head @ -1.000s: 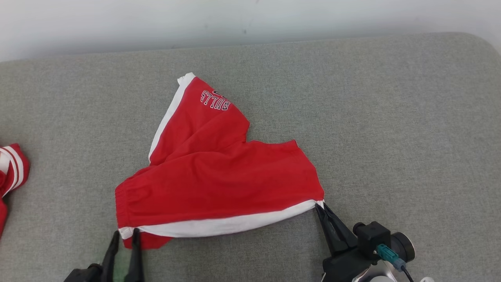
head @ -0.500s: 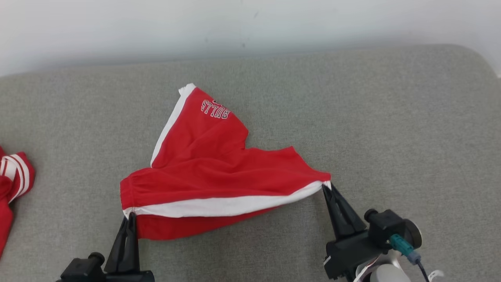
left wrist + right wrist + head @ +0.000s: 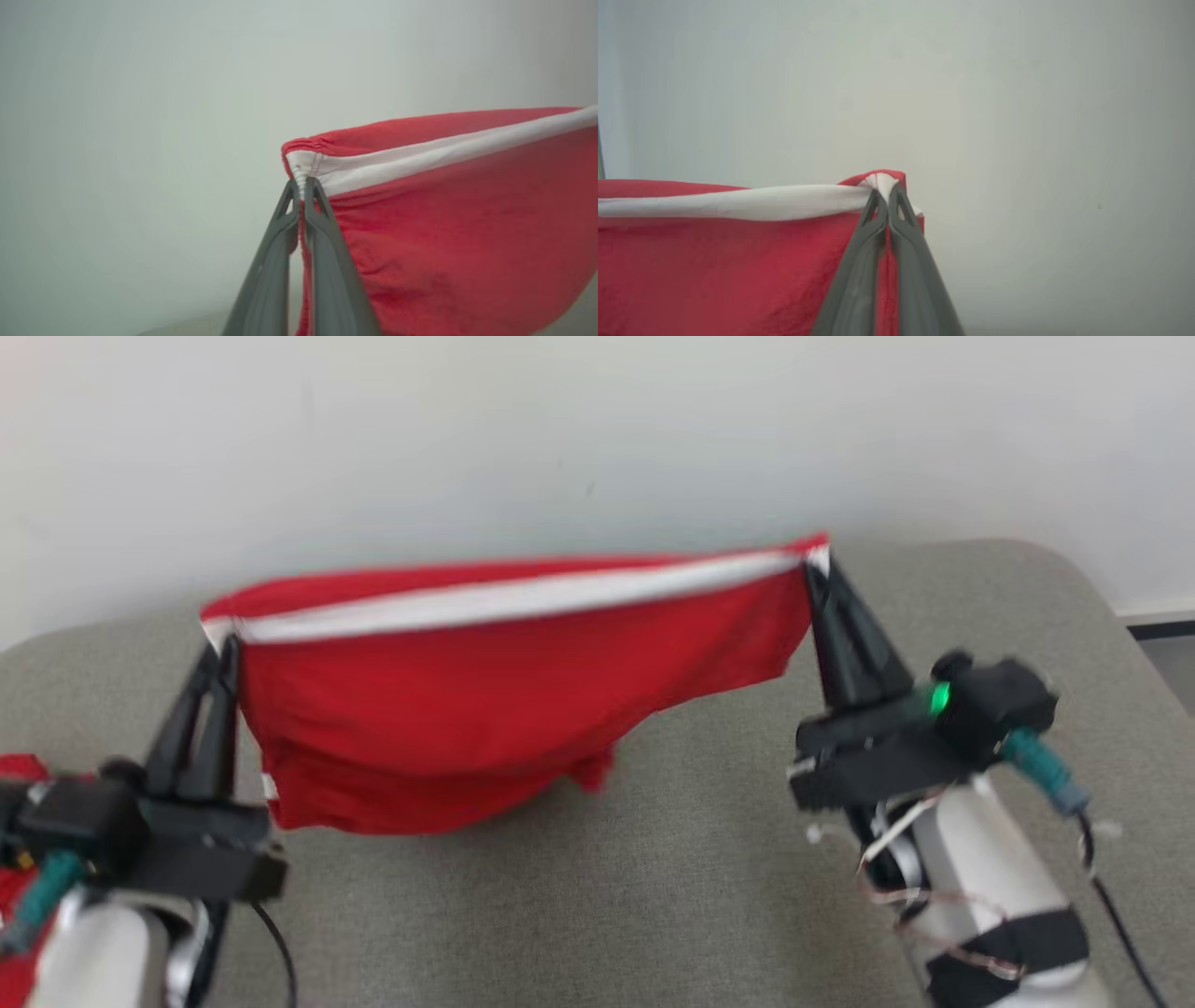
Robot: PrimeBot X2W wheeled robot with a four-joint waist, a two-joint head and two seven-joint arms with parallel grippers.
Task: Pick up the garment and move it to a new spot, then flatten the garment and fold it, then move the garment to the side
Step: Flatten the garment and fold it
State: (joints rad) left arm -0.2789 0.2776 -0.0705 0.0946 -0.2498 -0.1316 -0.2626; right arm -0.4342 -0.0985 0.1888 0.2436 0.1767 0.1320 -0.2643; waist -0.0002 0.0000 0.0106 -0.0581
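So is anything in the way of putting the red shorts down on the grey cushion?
Nothing visible is in the way. The red shorts hang between the left gripper and right gripper, each pinching a top corner, above bare grey cushion. Another red cloth lies at the far left, off to the side.

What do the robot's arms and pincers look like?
The left gripper and right gripper each have two long, dark fingers on a black block. The right forearm is pale with black bands; a teal plug and green light at its wrist.
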